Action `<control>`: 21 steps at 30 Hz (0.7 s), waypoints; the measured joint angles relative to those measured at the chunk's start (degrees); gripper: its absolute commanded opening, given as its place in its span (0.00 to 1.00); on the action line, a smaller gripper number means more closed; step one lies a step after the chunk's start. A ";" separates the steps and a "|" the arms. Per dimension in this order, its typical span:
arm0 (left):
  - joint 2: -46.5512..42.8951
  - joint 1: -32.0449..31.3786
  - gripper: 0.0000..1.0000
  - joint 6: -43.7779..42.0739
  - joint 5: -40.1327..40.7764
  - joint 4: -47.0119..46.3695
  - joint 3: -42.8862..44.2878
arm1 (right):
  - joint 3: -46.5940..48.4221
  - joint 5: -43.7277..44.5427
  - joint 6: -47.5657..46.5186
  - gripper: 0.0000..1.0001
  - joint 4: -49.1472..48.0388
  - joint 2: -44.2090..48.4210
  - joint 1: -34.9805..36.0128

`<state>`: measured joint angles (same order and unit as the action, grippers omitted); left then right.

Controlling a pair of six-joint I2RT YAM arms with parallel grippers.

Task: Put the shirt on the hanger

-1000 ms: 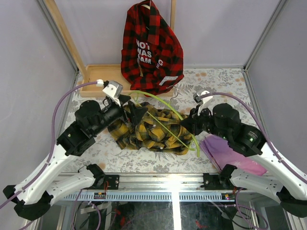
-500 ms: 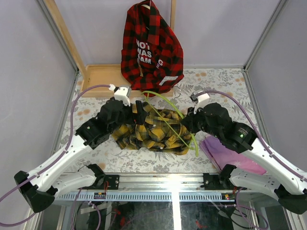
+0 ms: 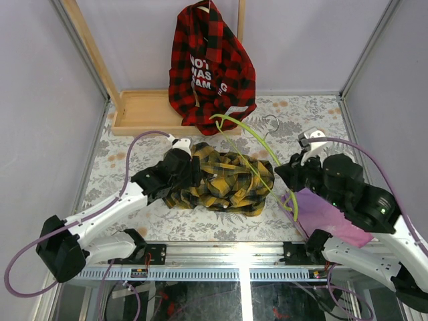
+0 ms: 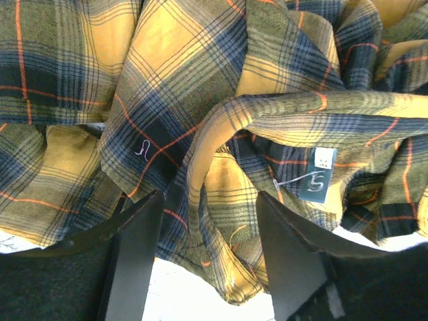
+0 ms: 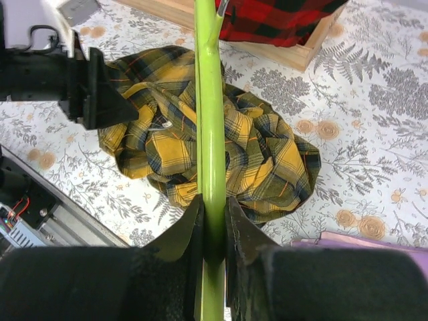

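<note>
The shirt point(image 3: 221, 182), yellow and dark plaid, lies crumpled in the middle of the table. My left gripper point(image 3: 194, 170) is pressed into its left side. In the left wrist view its fingers point(image 4: 208, 200) stand apart on either side of a raised fold of the shirt point(image 4: 221, 167), near the collar tag. My right gripper point(image 3: 284, 179) is shut on the lime-green hanger point(image 3: 249, 131), which slants up over the shirt's right side. In the right wrist view the jaws point(image 5: 214, 207) clamp the hanger's bar point(image 5: 210, 100) above the shirt point(image 5: 261, 157).
A red-and-black plaid shirt point(image 3: 210, 67) hangs from a wooden rack whose base point(image 3: 144, 110) sits at the back left. A purple cloth point(image 3: 328, 217) lies under my right arm. Grey walls close in both sides.
My left gripper has swung in low onto the shirt's left side and its jaws have narrowed around a fold. My right gripper has drawn the hanger to the right.
</note>
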<state>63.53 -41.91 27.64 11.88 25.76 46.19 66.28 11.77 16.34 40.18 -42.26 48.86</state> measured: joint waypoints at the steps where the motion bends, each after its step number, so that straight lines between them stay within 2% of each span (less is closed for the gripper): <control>1: 0.55 0.00 0.46 0.15 0.04 -0.07 0.00 | 0.48 -0.50 -0.52 0.00 0.76 0.52 0.00; 13: 2.89 0.00 0.09 1.25 0.15 -0.33 -1.14 | 8.37 -5.29 -5.18 0.00 13.44 2.45 0.00; 15: 2.86 0.00 0.07 1.25 0.50 -0.31 -1.18 | 10.71 -6.75 -5.81 0.00 15.43 2.34 0.00; 17: 2.71 0.00 0.00 1.16 1.18 -0.28 -1.18 | 13.44 -8.11 -6.34 0.00 17.51 1.95 0.00; 21: 2.21 0.04 0.00 0.85 2.08 -0.02 -0.94 | 18.75 -11.06 -7.37 0.00 21.31 0.87 0.00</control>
<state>65.73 -41.87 28.49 13.96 25.74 45.25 85.03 0.71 8.97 61.49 -41.39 48.86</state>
